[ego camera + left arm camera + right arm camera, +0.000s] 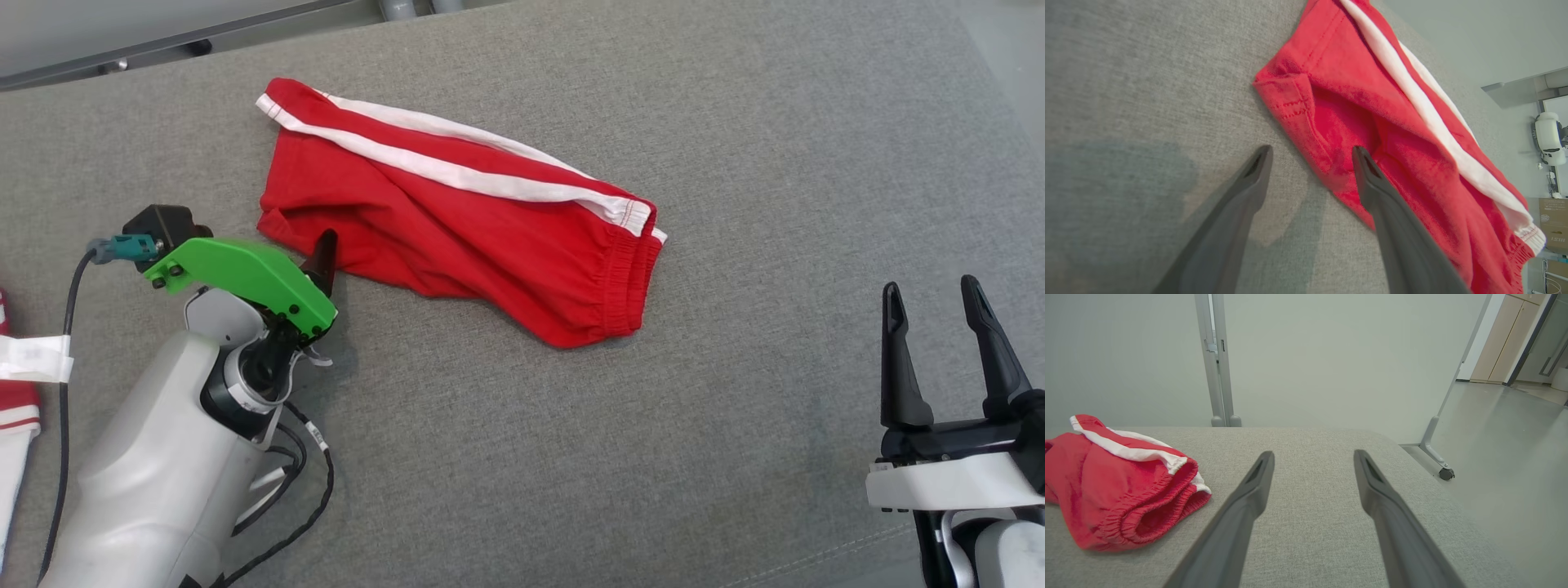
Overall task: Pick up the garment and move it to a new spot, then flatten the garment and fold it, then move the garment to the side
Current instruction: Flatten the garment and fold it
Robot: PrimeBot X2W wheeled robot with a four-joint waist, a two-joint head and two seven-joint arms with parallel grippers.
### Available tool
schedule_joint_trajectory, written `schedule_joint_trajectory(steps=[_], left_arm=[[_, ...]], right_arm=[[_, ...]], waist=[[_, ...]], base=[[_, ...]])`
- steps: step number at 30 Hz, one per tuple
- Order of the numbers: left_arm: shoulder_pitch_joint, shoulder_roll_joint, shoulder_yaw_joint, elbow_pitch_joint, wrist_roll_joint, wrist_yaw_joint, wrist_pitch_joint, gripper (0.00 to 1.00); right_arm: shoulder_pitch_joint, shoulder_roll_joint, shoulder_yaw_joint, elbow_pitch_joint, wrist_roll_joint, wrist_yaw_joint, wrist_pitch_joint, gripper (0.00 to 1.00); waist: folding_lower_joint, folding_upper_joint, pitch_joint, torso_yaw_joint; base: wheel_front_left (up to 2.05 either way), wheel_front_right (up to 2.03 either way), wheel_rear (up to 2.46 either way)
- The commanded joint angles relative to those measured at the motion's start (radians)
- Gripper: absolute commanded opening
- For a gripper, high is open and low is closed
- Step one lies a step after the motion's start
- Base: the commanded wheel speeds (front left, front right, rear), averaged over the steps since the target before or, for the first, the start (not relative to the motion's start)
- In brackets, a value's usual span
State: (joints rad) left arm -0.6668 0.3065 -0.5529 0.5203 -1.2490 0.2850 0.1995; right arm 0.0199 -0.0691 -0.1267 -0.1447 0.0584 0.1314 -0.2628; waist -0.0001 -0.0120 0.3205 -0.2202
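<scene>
Head view, left to right. Catches a scrap of red-and-white cloth [16, 412] at the edge, well left of the left fingers [325, 255]. Shows one dark tip of those fingers poking out from under a green bracket [245, 279] on the pale forearm [147, 474], right at the near hem of the red garment [457, 237]. Cannot tell from here whether tip and cloth touch. Finds the garment bunched, stretching right of that tip and beyond it, with white stripes [490, 184] along the far side and the elastic waistband end nearest the right fingers [898, 367] but well apart from them. Has the right fingers spread wide over bare grey surface [571, 457].

Left wrist view. Shows the left fingers standing wide apart, gripping nothing. Puts the left-hand finger over bare surface, above a shadow, and the right-hand finger over the garment's hemmed edge, a folded corner of hem lying just beyond and between the tips. Carries the white stripes off past the right-hand finger.

Right wrist view. Places the garment left of the right fingers, near but not between them, waistband opening turned toward the camera. Shows both fingers wide apart over bare surface. Beyond the tips, a grey metal post [1216, 359] against a pale wall; right of the fingers, a wheeled frame leg [1439, 467] on the floor.
</scene>
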Motion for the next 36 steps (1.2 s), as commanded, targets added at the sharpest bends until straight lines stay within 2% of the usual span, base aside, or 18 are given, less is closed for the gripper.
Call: schedule_joint_trajectory(steps=[1,5,6,7,8,16,19,30,36], left_arm=[[-0.014,-0.006,0.004,0.012,-0.008,0.0,0.002,1.0],[-0.023,-0.023,0.004,0.038,-0.007,-0.005,-0.009,1.0],[-0.024,-0.027,0.004,0.047,-0.007,-0.007,-0.012,0.87],[-0.024,-0.029,0.004,0.057,-0.007,-0.01,-0.015,0.18],[-0.021,-0.034,0.006,0.063,-0.012,-0.016,-0.019,0.0],[0.059,-0.066,0.026,0.055,-0.005,-0.086,-0.151,0.0],[0.13,-0.069,0.027,0.013,0.006,-0.094,-0.212,0.0],[0.399,-0.081,0.037,-0.2,0.0,-0.069,-0.353,0.0],[0.494,-0.081,0.015,-0.295,0.011,-0.047,-0.379,0.0]], right_arm=[[-0.007,0.004,-0.003,-0.004,0.005,-0.001,-0.003,1.0],[-0.003,0.009,-0.008,-0.007,0.008,-0.001,-0.003,1.0],[-0.003,0.009,-0.01,-0.007,0.009,-0.001,-0.003,1.0],[-0.003,0.01,-0.011,-0.007,0.009,-0.001,-0.003,1.0],[-0.003,0.011,-0.013,-0.007,0.009,-0.001,-0.003,1.0],[0.014,0.016,-0.039,0.005,0.016,-0.001,-0.003,1.0],[0.026,0.017,-0.052,0.009,0.014,-0.001,-0.003,1.0],[0.059,0.004,-0.049,0.027,-0.013,-0.001,-0.003,1.0],[0.071,-0.018,-0.017,0.054,-0.033,-0.001,-0.003,1.0]], waist=[[0.0001,0.012,0.008,-0.011],[0.0001,0.012,0.014,-0.014],[0.0001,0.012,0.016,-0.014],[0.0001,0.012,0.017,-0.013],[0.0001,0.012,0.018,-0.011],[0.0001,0.012,0.005,0.026],[0.0001,0.012,-0.004,0.05],[0.0001,0.012,-0.053,0.151],[0.0001,0.012,-0.087,0.206]], base=[[0.0,0.0,0.0],[0.0,0.0,0.0],[0.0,0.0,0.0],[0.0,0.0,0.0],[0.0,0.0,0.0],[0.0,0.0,0.0],[0.0,0.0,0.0],[0.0,0.0,0.0],[0.0,0.0,0.0]])
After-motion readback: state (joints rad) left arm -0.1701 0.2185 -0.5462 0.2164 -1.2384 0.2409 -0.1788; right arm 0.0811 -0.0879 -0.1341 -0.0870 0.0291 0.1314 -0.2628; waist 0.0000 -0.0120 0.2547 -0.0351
